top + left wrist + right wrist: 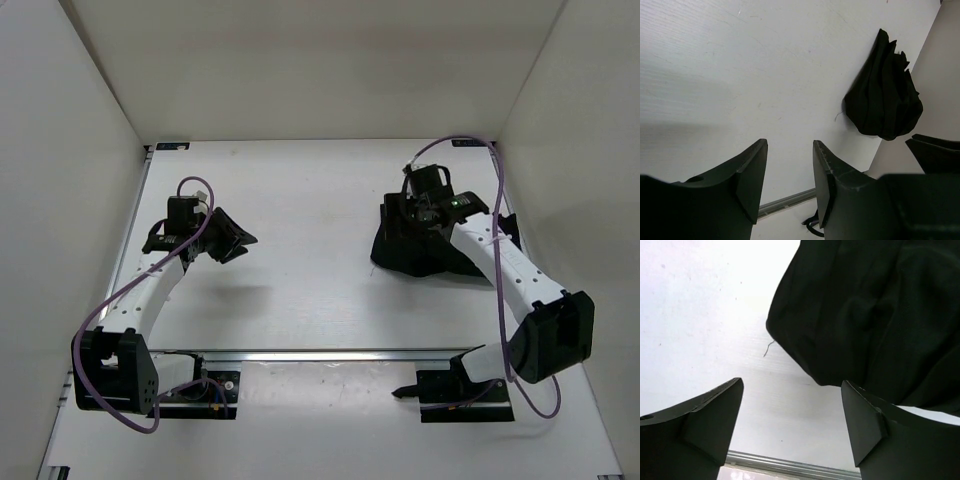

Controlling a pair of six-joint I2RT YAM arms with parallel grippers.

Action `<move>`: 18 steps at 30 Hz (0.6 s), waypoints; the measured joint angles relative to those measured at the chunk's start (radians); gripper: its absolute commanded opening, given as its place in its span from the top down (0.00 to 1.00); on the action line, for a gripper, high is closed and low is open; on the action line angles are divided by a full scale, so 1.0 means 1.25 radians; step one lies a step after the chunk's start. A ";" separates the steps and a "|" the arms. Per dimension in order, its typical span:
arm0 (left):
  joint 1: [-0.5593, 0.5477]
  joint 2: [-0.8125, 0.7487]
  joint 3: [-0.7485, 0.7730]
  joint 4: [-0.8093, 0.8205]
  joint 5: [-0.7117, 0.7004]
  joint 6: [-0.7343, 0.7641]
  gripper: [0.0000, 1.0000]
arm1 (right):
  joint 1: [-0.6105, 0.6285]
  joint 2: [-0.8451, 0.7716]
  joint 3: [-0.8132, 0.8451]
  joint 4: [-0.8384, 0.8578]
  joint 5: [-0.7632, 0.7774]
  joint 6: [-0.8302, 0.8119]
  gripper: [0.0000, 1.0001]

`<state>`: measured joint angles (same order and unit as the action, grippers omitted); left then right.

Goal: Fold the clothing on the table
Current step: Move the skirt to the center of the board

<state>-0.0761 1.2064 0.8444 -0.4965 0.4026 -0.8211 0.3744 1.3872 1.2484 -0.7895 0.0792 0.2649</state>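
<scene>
Since the soft black pleated fabric garment (415, 255) lies crumpled in a dark heap on the right half of the flat matte white tabletop (300, 200), close to its right-hand edge, none of the folding looks begun. By my reading it would first need spreading flat. Its ridges run together toward one narrow end, and a thin loose thread (768, 348) trails from its edge onto the bare surface. Just above that heap hangs the right black two-finger gripper (792, 385), its jaws spread wide with only table between them, placed as if to come down on an edge of the cloth. Well apart, over the left half, the left black two-finger gripper (790, 145) is also parted and empty. It is angled toward the garment, probably because no corner lies within its reach yet.
</scene>
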 measured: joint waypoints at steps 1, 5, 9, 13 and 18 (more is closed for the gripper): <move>0.000 0.000 0.000 0.000 0.000 0.000 0.48 | 0.007 -0.002 -0.010 0.001 0.002 -0.002 0.22; 0.000 0.000 0.000 0.001 0.000 0.001 0.48 | -0.049 -0.023 -0.056 0.004 0.018 -0.015 0.20; 0.000 0.000 -0.001 0.003 0.001 0.000 0.44 | -0.244 -0.060 -0.100 0.015 0.033 -0.054 0.12; -0.004 0.001 -0.001 0.004 0.001 0.000 0.44 | -0.400 -0.085 -0.153 0.044 0.044 -0.090 0.03; -0.005 0.001 -0.006 0.008 0.001 -0.006 0.44 | -0.367 0.032 -0.158 0.089 -0.018 -0.092 0.22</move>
<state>-0.0826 1.2076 0.8368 -0.4862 0.4042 -0.8288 -0.0849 1.4273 1.0508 -0.6781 0.0566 0.1505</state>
